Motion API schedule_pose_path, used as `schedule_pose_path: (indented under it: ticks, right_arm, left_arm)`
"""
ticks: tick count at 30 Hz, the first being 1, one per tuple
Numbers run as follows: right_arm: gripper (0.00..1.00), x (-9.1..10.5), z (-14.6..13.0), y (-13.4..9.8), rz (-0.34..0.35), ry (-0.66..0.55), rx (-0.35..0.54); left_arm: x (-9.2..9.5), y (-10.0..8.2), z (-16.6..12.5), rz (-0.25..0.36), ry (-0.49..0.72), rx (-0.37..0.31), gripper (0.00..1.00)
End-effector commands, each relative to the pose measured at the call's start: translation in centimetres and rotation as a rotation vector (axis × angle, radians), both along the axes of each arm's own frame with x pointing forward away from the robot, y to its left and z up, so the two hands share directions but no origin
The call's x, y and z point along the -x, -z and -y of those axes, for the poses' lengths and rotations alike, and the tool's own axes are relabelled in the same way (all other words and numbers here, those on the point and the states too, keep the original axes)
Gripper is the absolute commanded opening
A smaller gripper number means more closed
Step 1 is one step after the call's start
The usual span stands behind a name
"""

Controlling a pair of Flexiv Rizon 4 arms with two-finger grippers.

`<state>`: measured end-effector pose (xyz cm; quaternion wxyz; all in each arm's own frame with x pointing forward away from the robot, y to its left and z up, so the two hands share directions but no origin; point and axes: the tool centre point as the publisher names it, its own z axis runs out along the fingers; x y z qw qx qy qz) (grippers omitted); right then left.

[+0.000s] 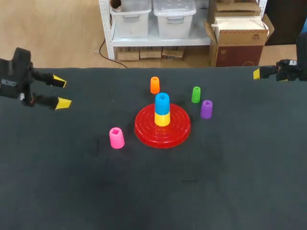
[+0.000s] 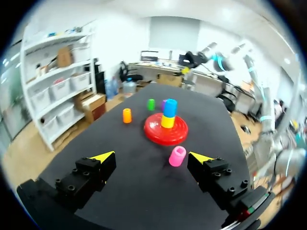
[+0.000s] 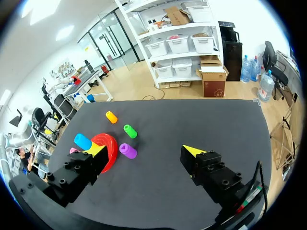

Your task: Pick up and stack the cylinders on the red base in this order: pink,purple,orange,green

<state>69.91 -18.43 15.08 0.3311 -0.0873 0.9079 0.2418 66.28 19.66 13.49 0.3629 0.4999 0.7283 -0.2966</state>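
Dark table [image 1: 240, 191] is carrying the round red plastic base [image 1: 144, 133]; the pink plastic cylinder [image 2: 177, 156], first in order, is standing just ahead of the left gripper [image 2: 151, 157], whose fingers are gaping apart, seemingly readying for it; the right gripper [image 3: 144, 150], well back from the base, is holding its fingers apart too.

Table [image 1: 57, 191], red base [image 1: 144, 132], pink [image 1: 116, 138], orange [image 1: 154, 85], green [image 1: 195, 95], purple cylinders [image 1: 206, 109]

The left gripper [image 1: 61, 92] hangs tilted, its two yellow-tipped fingers spread wide and pointing toward the right gripper [image 3: 145, 149]. That one also has its fingers far apart, aimed back toward the left.
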Motion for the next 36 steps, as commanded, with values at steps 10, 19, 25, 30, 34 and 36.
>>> schedule_pose_path:
  ticks: [10,19,25,30,34,36]
  right_arm:
    - [1.0,0.0,0.1,0.0,0.0,-0.002,-0.002]
    - [1.0,0.0,0.1,0.0,0.0,-0.002,-0.002]
    - [1.0,0.0,0.1,0.0,0.0,-0.002,-0.002]
    - [1.0,0.0,0.1,0.0,0.0,-0.002,-0.002]
    - [1.0,0.0,0.1,0.0,0.0,-0.002,-0.002]
    - [1.0,0.0,0.1,0.0,0.0,-0.002,-0.002]
  left_arm:
    - [-1.9,2.4,-1.8,-0.013,0.271,-0.099,1.0]
    - [-2.9,1.4,-0.7,0.039,0.274,-0.046,1.0]
    - [-2.9,1.4,-0.7,0.056,0.283,-0.032,1.0]
    - [-2.9,1.4,-0.7,0.056,0.283,-0.032,1.0]
    - [-2.9,1.4,-0.7,0.056,0.283,-0.032,1.0]
    - [-2.9,1.4,-0.7,0.056,0.283,-0.032,1.0]
